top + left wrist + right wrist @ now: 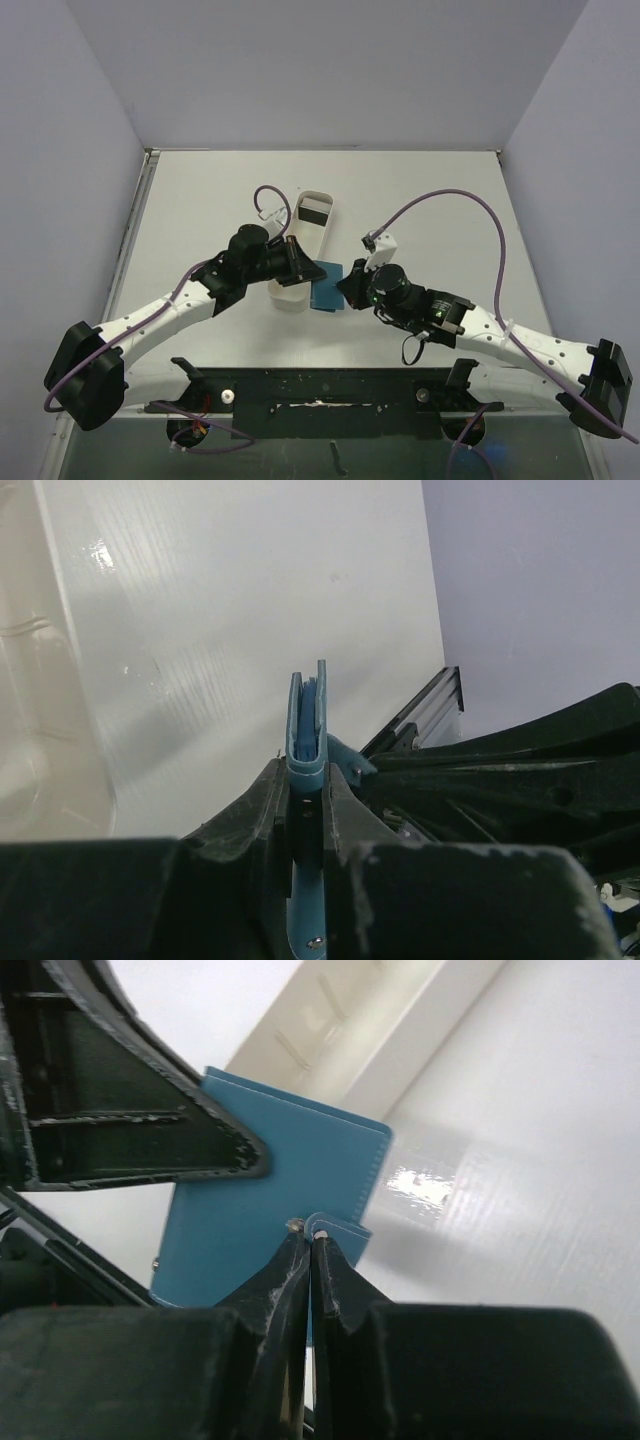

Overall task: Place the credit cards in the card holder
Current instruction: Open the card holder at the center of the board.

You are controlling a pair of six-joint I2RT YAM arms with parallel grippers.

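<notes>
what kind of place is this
Probably a robotics lab test cell: a white table boxed in by plain panels, a left arm and right arm bolted at its near edge, and just a teal card holder and white tray as props.

Mid-table, card holder (328,285) between left gripper (308,268) on its left and right gripper (346,286) on its right, touching both. Just left of it, tray (288,293), with credit card (316,213) in its far end.
</notes>
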